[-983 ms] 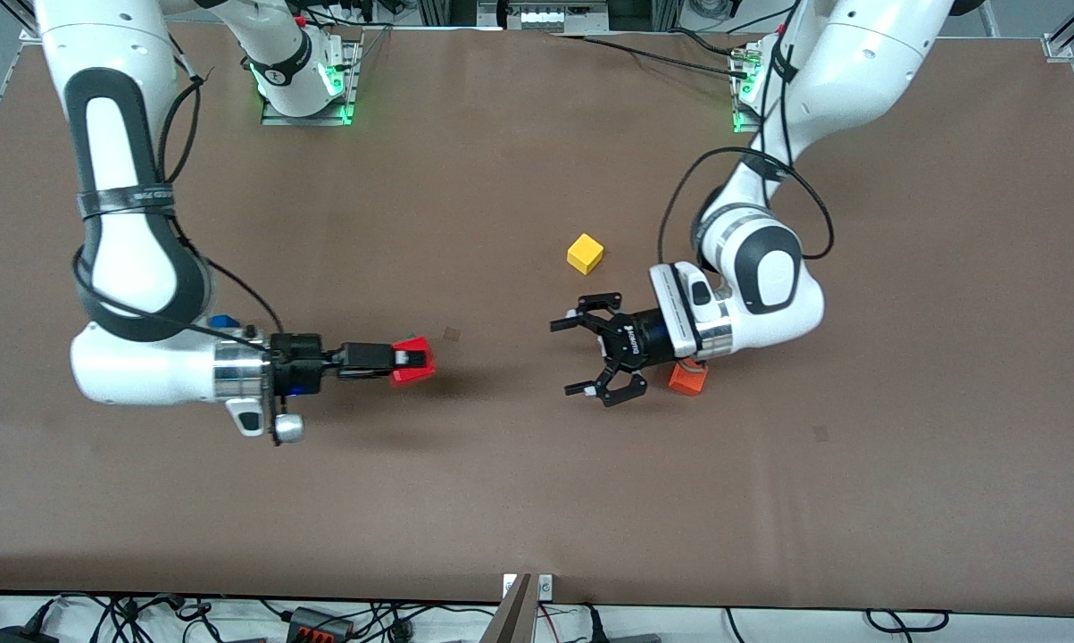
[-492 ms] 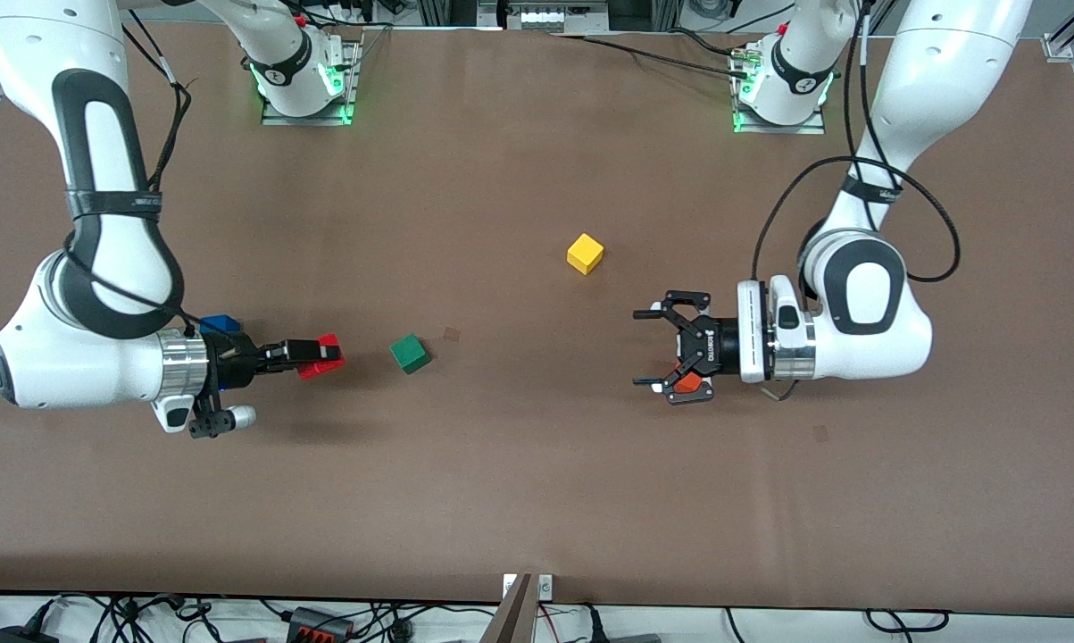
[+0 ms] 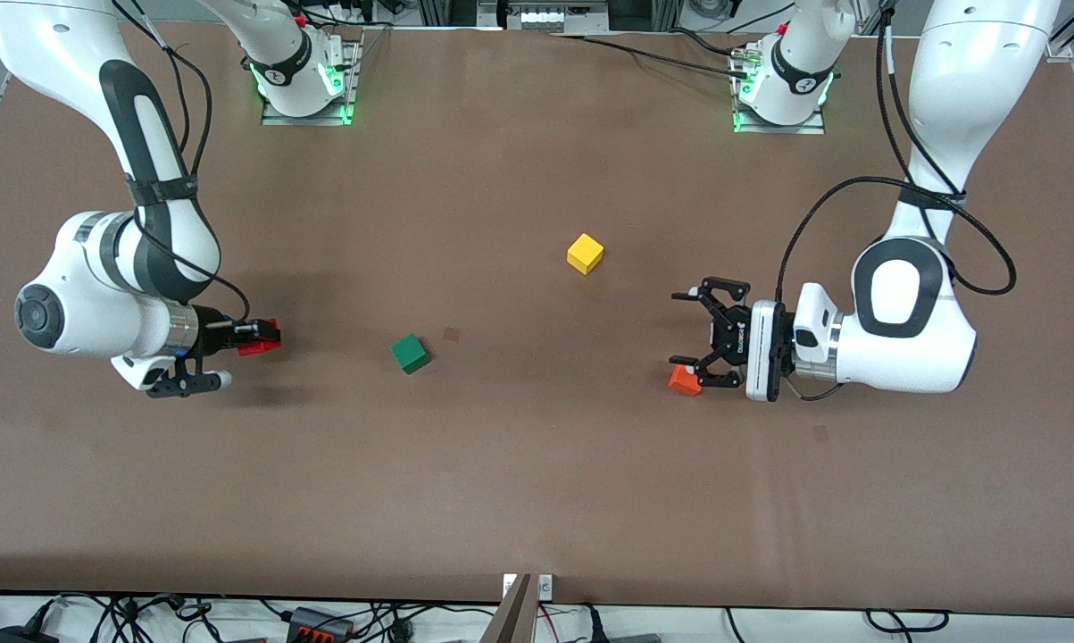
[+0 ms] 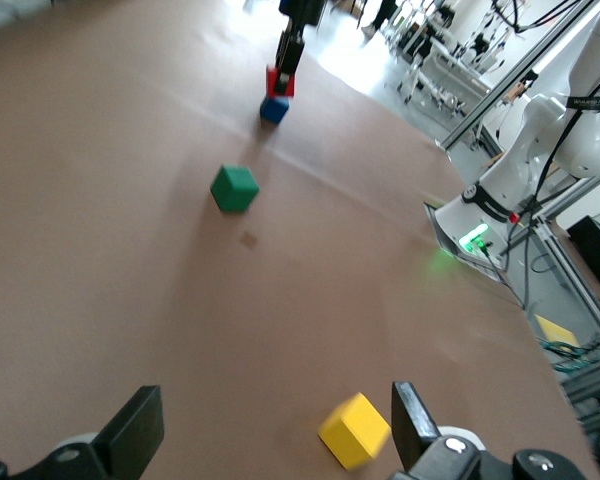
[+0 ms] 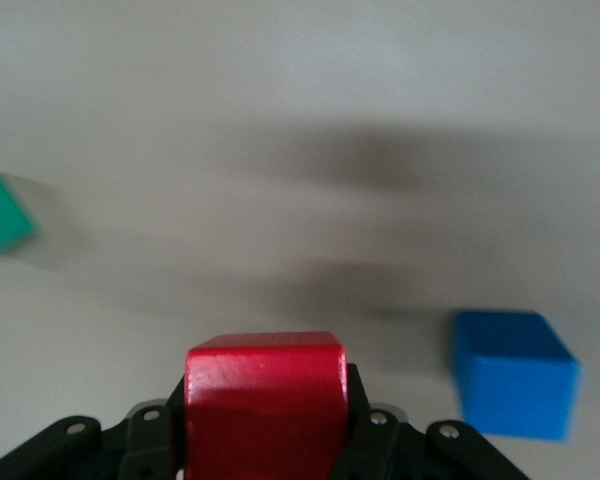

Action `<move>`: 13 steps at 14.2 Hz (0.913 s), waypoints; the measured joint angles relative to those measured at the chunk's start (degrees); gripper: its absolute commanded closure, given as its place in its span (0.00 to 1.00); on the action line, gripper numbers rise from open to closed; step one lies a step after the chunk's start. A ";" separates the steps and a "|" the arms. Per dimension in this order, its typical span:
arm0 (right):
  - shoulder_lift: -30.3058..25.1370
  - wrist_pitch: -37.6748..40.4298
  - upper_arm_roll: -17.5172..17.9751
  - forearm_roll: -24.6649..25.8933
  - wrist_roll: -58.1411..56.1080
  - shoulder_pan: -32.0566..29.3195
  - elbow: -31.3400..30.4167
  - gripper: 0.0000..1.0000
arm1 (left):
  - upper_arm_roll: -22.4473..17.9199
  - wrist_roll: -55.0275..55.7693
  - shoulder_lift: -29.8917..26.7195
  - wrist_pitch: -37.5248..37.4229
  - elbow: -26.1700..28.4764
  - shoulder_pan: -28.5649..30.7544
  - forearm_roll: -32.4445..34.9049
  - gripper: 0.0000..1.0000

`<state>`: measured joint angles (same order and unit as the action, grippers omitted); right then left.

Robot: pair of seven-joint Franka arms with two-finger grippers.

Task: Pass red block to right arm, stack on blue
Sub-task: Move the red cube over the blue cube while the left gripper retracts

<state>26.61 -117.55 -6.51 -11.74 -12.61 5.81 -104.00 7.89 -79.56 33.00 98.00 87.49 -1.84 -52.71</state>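
The right claw (image 3: 264, 337) grips the red block (image 3: 258, 343), up in the air at the right arm's end of the surface (image 3: 519, 482); the blue cube (image 5: 513, 372) sits just beside and below it, not yet underneath; the left claw (image 3: 709, 338) waits wide by the orange cube (image 3: 684, 379).

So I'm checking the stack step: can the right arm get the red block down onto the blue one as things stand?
Probably yes. The right gripper is shut on the red block, held in the air just beside the blue block, whose top is bare, with nothing between them.
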 measured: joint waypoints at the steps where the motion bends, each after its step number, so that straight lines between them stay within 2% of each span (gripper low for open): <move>1: -0.85 -0.38 -1.06 2.02 0.00 0.01 -1.15 1.00 | -0.13 4.59 -0.61 -1.38 -0.75 0.08 3.06 0.00; 4: -3.70 -0.57 -3.21 7.74 0.18 -0.03 -3.52 1.00 | -1.96 23.09 -4.79 -5.27 -2.34 -0.02 13.16 0.00; 6: -4.99 -1.25 -3.98 9.17 0.37 -0.02 -5.08 1.00 | -2.57 34.16 -8.73 -6.48 -2.51 -0.06 22.67 0.00; 9: -5.37 -6.42 -4.11 10.76 2.08 0.03 -7.67 1.00 | -2.67 51.20 -14.05 -7.32 -1.62 -0.19 38.29 0.00; 13: -5.42 -12.51 -4.26 10.88 2.86 0.07 -10.11 1.00 | -3.96 66.70 -22.27 -5.67 3.32 -0.48 47.20 0.00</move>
<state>21.20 -130.06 -10.77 -0.86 -9.75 5.88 -114.11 3.94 -12.86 10.72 92.33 90.81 -2.31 -5.51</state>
